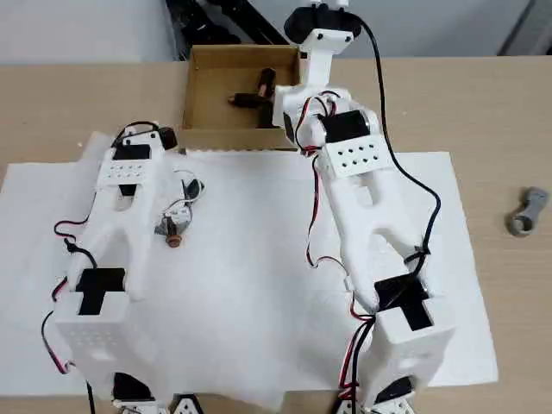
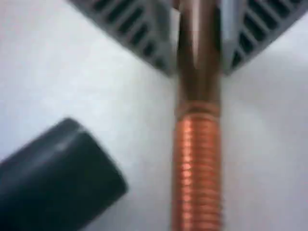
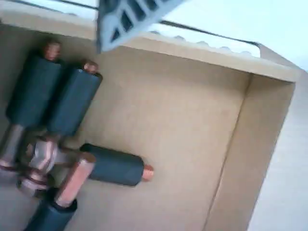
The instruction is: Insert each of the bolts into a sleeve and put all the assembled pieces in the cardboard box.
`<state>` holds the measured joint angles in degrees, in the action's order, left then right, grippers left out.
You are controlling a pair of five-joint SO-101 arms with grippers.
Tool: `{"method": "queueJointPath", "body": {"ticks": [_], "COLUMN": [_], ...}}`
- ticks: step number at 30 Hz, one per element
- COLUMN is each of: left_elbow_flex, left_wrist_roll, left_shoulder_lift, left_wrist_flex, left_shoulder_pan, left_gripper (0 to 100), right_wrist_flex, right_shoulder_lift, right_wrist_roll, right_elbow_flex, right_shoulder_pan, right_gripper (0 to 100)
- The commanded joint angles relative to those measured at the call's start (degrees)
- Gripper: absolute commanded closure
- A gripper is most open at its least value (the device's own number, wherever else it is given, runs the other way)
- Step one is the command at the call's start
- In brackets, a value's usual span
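The left arm is folded low over the white sheet, and the left gripper is clenched on a copper bolt, whose threaded end sticks out past the jaws. A black sleeve lies just beside the bolt on the sheet. The right arm stretches forward, with the right gripper above the cardboard box; I cannot tell how its jaws stand. Assembled bolt-and-sleeve pieces lie clustered in the box
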<state>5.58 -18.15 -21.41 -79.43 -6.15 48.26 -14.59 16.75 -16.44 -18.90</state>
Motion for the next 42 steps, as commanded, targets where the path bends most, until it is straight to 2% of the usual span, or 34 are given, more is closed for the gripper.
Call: {"method": "queueJointPath", "body": {"ticks": [1, 6, 12, 14, 17, 21, 28, 32, 37, 42], "left_elbow_flex": [1.1, -4.3, -18.8, -22.5, -24.3, -22.5, -12.3, -3.4, 4.9, 10.6], "left_wrist_roll": [-0.1, 5.3, 15.3, 19.0, 25.2, 38.9, 74.8, 91.2, 102.7, 110.2], "left_shoulder_lift": [-0.1, 0.0, 0.0, 0.0, 0.2, 5.9, 21.5, 29.5, 36.0, 36.9], "left_wrist_flex": [-0.9, -5.1, -17.7, -20.8, -21.1, -21.2, -21.1, -21.1, -21.0, -20.8], "left_shoulder_pan": [-1.2, -0.9, -1.2, -1.4, -1.3, -1.8, -8.8, -13.0, -15.9, -19.6], "left_gripper": [100, 100, 100, 100, 100, 100, 100, 100, 100, 100], "right_wrist_flex": [0.2, 0.2, 3.6, 5.5, 6.4, 6.4, 8.2, 9.8, 13.1, 15.0], "right_shoulder_lift": [4.1, 4.2, 7.8, 9.5, 10.0, 9.0, 8.7, 8.7, 8.3, 8.3], "right_wrist_roll": [0.4, 0.4, 0.4, 0.1, 0.0, 0.0, 0.3, 0.4, 0.4, 0.4], "right_elbow_flex": [-2.7, -2.7, -2.8, -2.8, -2.8, -2.8, -2.8, -2.8, -2.7, -2.7], "right_shoulder_pan": [-0.4, -0.5, -2.7, -5.2, -7.3, -7.8, -7.4, -7.4, -7.4, -7.4], "right_gripper": [83.6, 83.7, 84.2, 87.0, 91.7, 91.6, 83.5, 81.3, 81.4, 81.4]}}
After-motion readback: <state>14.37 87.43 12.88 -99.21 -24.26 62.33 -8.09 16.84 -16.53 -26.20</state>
